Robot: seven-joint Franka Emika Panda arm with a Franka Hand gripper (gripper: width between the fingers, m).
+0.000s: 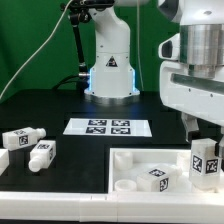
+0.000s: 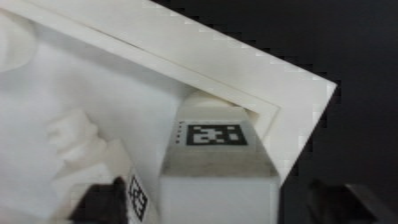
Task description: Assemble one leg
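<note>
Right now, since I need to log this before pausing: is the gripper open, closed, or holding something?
Gripper: open. Its jaws stand either side of the upright leg, but they are not holding it.

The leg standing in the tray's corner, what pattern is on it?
A black-and-white square marker tag on the white leg; it shows best in the wrist view.

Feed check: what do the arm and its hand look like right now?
The arm is glossy white with a large silver cylindrical joint above the hand. The hand is a blocky white-grey housing with dark fingers.
</note>
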